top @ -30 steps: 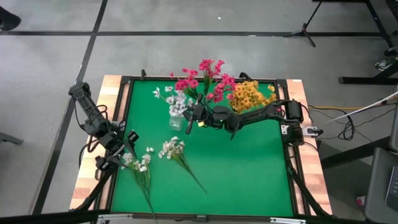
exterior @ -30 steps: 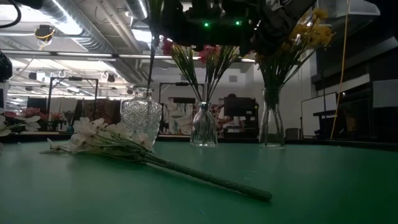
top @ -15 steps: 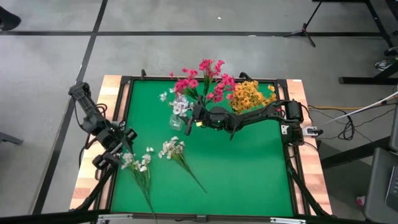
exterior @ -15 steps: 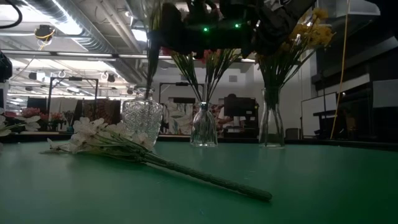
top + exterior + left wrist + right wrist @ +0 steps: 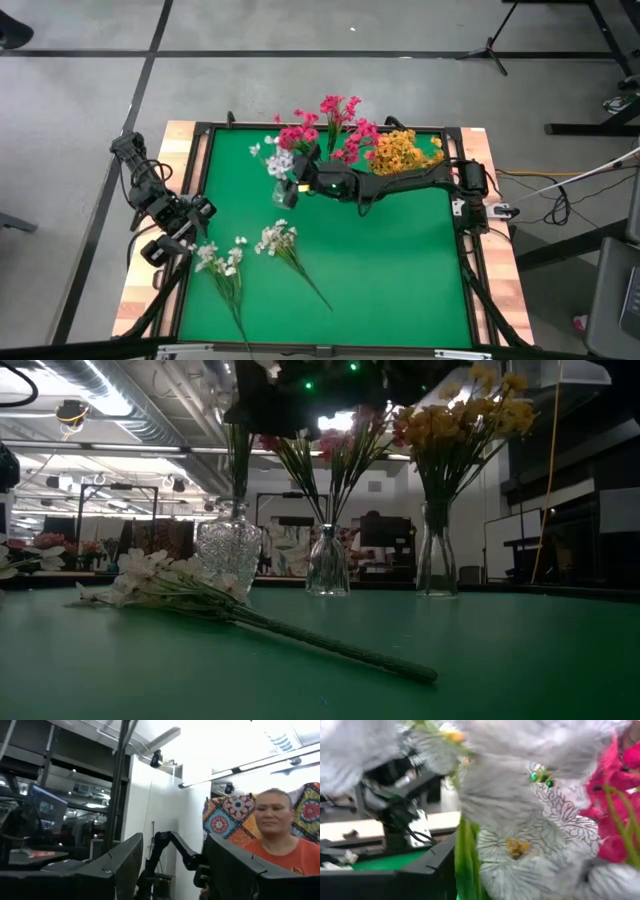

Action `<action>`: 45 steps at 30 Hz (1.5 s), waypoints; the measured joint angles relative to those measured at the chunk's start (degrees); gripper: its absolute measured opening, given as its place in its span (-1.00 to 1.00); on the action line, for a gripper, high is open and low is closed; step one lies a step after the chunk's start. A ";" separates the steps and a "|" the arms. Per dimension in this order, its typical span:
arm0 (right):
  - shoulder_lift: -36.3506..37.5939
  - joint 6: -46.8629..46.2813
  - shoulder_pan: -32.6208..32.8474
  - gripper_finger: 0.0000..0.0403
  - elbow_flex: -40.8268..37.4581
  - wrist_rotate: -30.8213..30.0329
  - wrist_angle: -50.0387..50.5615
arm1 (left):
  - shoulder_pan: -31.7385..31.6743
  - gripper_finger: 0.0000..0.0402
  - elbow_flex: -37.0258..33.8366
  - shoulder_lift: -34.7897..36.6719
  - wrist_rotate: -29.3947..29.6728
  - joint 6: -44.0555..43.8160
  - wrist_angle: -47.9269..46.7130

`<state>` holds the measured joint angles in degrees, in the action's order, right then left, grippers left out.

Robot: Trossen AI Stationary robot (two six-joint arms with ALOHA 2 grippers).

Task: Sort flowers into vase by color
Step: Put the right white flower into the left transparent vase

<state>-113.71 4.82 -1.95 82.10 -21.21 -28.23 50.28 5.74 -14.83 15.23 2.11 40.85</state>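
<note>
Since a second before, the right hand (image 5: 297, 181) had slid along the desk toward the cut-glass vase (image 5: 284, 190) and spread its fingers, letting go of the white sprig (image 5: 277, 160), which now stood upright in that vase. The left hand (image 5: 178, 232) had drawn back toward the desk's wooden edge (image 5: 140, 290).

Nearest the left hand lay two loose white-blossomed sprigs with long green stems. One sprig (image 5: 222, 270) lay just beside it, blossoms toward the hand and stem running away toward the desk's near edge. The other sprig (image 5: 285, 250) lay a little farther off, its stem slanting the same way. The left hand was clearly the nearer arm for the sprig beside it. Its fingers (image 5: 122, 870) stood wide apart, holding and touching nothing.

Farther on, the right hand hung released just above the vase, white petals (image 5: 530, 845) close before it. Beyond it stood the magenta-pink bunch (image 5: 328, 125) and the yellow-orange bunch (image 5: 400, 152) in their own vases.
</note>
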 joint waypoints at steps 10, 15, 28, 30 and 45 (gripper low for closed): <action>0.06 -2.00 -1.08 0.21 5.28 0.23 15.39 | 0.00 0.07 0.00 0.00 0.78 2.31 0.43; 0.06 -2.04 -1.04 0.22 5.28 0.68 18.92 | 0.00 0.07 0.00 0.00 0.78 3.19 0.42; 0.52 -4.98 -1.08 0.22 5.28 2.05 29.50 | 0.00 0.07 0.00 0.00 0.76 2.47 0.39; 0.52 -5.94 -1.06 0.22 5.28 2.98 30.59 | 0.00 0.06 0.00 0.00 0.76 1.88 0.37; 2.22 -7.89 -1.06 0.22 5.28 3.84 44.64 | 0.02 0.07 0.00 0.00 0.76 -0.41 0.34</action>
<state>-111.49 -3.07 -3.01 87.37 -17.36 16.40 50.30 5.74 -14.83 15.99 1.69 41.19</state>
